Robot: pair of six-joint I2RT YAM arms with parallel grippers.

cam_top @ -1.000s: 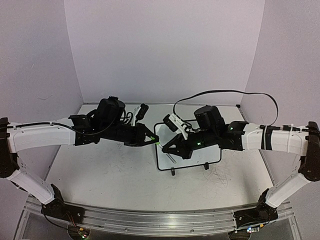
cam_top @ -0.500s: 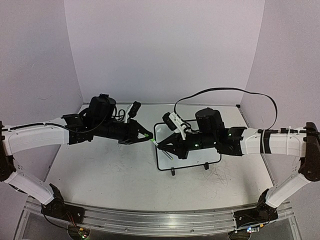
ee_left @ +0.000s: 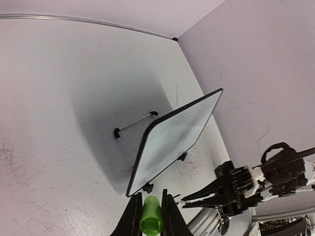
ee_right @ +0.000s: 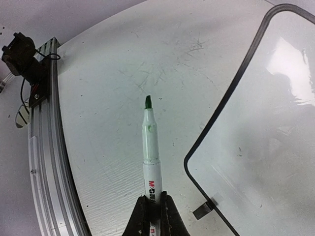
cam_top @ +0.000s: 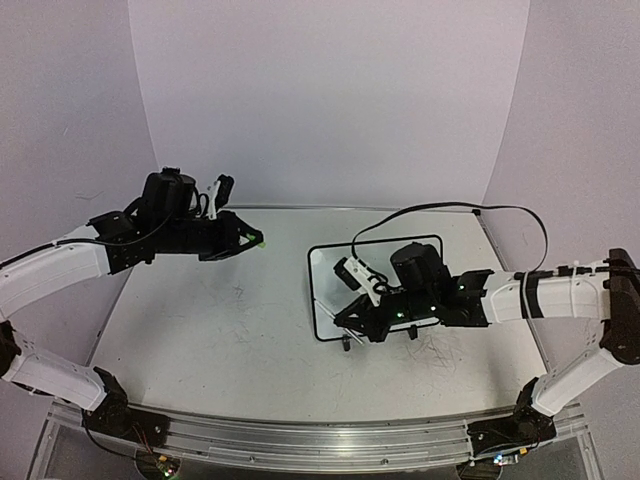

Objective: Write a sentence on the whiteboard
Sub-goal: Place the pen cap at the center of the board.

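The whiteboard (cam_top: 392,258) lies at centre right of the table, black-framed and glossy; its face (ee_right: 266,137) looks blank, and no sentence is in view. My right gripper (cam_top: 350,320) hovers at the board's near-left corner, shut on a white marker (ee_right: 151,147) whose bare green tip points to the left. My left gripper (cam_top: 255,241) is off to the far left, well apart from the board, shut on the marker's green cap (ee_left: 151,216). In the left wrist view the whiteboard (ee_left: 172,140) sits beyond the cap, with the right gripper (ee_left: 197,197) at lower right.
Faint grey scribbles (cam_top: 435,350) mark the tabletop by the board. An aluminium rail (ee_right: 47,147) runs along the near edge. Purple walls close in the back and both sides. A black cable (cam_top: 470,208) loops above the right arm. Small black clip feet (cam_top: 346,343) stick out from the board's near edge.
The left gripper pulled away to the far left with the green cap, parting from the marker. The right gripper dropped toward the board's near-left corner with the marker.
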